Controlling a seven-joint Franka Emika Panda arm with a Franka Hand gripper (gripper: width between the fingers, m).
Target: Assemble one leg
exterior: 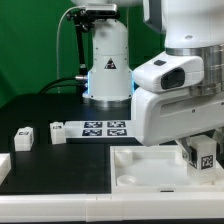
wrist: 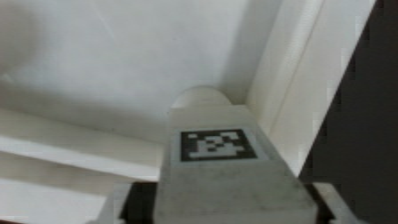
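My gripper is shut on a leg, a small white block with a black-and-white marker. It holds the leg just over the right part of the large white tray-like part. In the wrist view the leg fills the space between my dark fingers and points at the tray's raised rim near an inner corner. Whether the leg touches the tray cannot be told. Two more legs lie on the black table at the exterior view's left.
The marker board lies in front of the robot's base. Another white part shows at the exterior view's left edge. The arm's big white body hides the table's right side.
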